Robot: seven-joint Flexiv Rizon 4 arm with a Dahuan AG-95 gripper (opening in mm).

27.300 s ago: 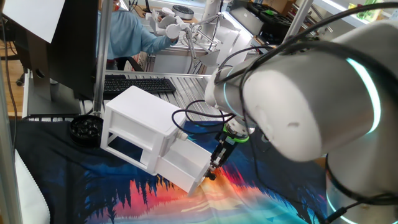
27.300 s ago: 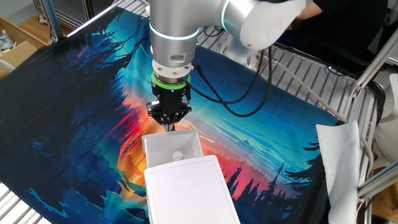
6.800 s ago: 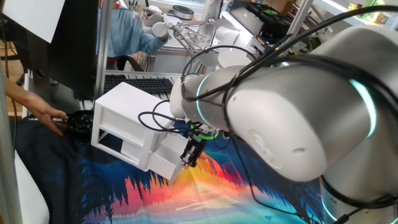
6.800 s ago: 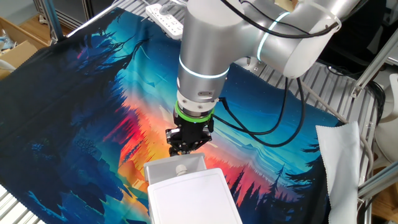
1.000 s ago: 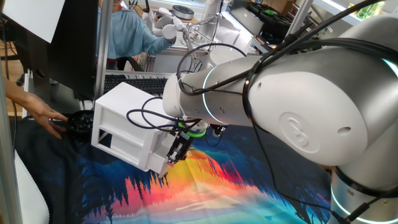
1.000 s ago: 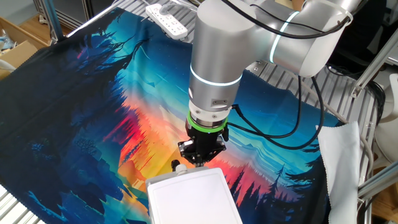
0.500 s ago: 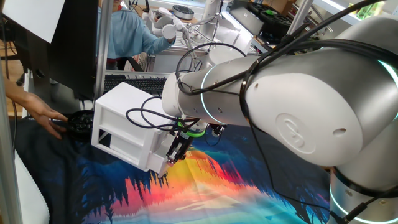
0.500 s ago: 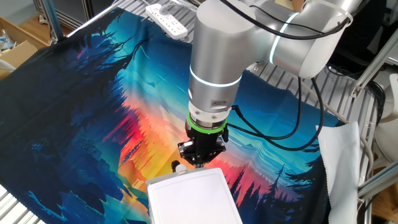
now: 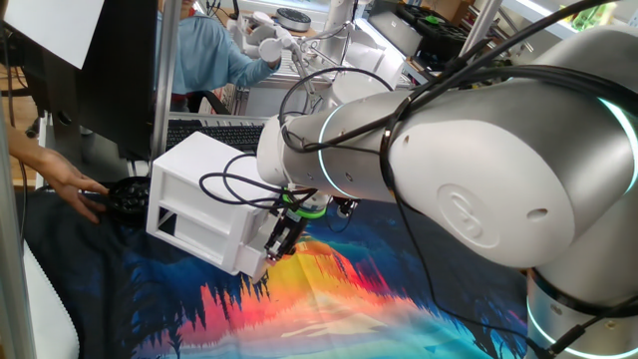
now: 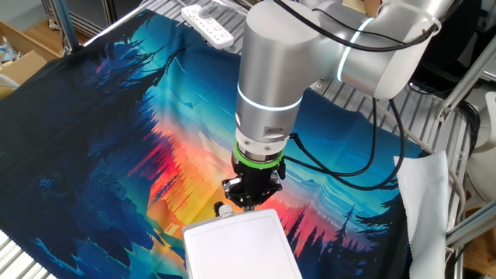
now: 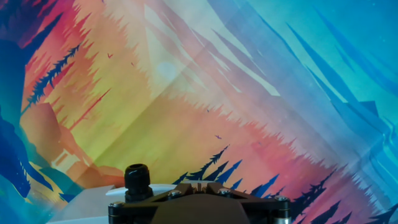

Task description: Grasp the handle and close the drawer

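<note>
The small white plastic two-drawer cabinet (image 9: 204, 199) stands on the surface's bright sunset-forest cloth (image 10: 116, 116), its front facing the arm. Its bottom white box drawer (image 9: 214, 242) still sticks out partway. The black claw (image 9: 275, 247), pointing down, is pressed together at the drawer front, beside the tiny dark knob. Behind the cabinet, a person's hand (image 9: 70, 189) rests by a round black object (image 9: 128, 199).

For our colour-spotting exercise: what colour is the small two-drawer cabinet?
White. The cabinet shows best in the fixed view from its side.
</note>
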